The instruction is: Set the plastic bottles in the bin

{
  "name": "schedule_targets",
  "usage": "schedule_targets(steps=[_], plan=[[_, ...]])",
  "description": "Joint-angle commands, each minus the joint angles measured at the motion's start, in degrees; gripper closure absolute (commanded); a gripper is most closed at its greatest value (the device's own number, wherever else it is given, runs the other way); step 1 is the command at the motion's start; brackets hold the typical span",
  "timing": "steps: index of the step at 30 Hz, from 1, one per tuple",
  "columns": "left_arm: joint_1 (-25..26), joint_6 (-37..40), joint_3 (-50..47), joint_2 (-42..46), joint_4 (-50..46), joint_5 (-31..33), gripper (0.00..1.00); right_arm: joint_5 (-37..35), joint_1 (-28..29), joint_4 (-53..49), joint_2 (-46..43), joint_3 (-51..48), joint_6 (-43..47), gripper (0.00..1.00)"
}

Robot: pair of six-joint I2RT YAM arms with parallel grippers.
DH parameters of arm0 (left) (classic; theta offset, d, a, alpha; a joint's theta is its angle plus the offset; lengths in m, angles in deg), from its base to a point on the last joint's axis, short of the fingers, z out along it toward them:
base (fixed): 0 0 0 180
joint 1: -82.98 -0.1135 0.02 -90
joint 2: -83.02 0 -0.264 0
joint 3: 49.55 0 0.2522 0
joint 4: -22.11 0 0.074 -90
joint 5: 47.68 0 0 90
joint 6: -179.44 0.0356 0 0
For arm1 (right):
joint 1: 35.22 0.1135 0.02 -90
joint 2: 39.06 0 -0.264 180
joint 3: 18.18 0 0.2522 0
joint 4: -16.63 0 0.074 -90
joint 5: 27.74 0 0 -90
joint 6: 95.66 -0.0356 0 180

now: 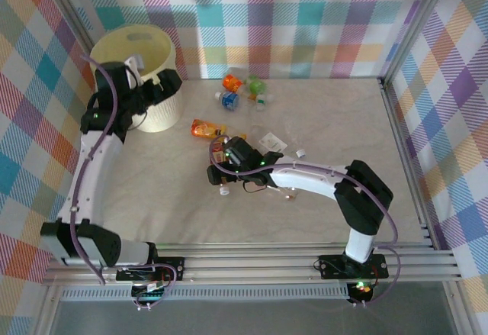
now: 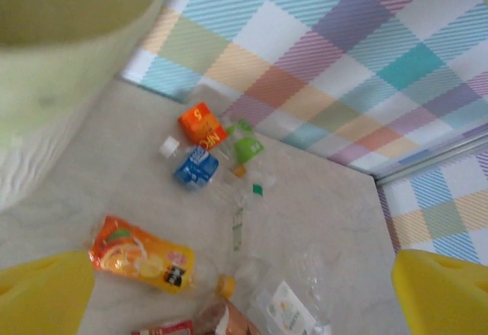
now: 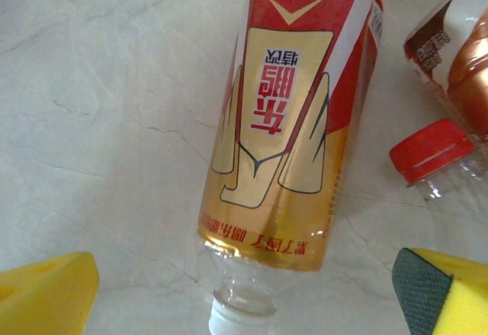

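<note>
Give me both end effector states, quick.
Left end effector: open, holding nothing.
Right end effector: open over the red-and-gold bottle, not gripping it.

Ahead of the right pincer (image 3: pixel 244 289), the red-and-gold bottle (image 3: pixel 282 121) runs off the top edge, and the red-capped bottle (image 3: pixel 446 83) beyond the dark-padded finger (image 3: pixel 438 289) is cut off at the side. Ahead of the left pincer (image 2: pixel 242 293) and off to one side, the bin (image 2: pixel 69 37) is a blurred, cropped wall. The clear bottles (image 2: pixel 305 278) on the counter (image 2: pixel 343 220) between its fingers are too faint to count.
</note>
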Motion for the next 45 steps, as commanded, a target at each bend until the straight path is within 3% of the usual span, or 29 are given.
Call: schedule_targets(steps=[1,12,25,37,45], plan=[[-0.2,-1.5,-5.4,5.4,0.9,-2.3,0.0,-2.7,0.8,-1.4,2.6,2.2,-1.8,0.0],[-0.2,-2.1,-21.7,17.0,-6.9,4.9,0.0,-8.1,2.5,-2.2,11.3,7.7,-1.3,0.01],[-0.2,-6.5,-29.2,17.2,-3.3,6.2,0.0,-8.7,2.6,-0.7,17.5,11.1,1.0,0.15],[0.2,-9.0,-32.2,17.1,5.2,-3.8,0.0,-7.5,2.6,9.3,4.7,1.5,9.2,0.44],[3.9,-11.4,-31.5,15.4,15.8,-13.7,0.0,-2.5,1.9,15.8,-6.9,-5.7,15.8,0.49]])
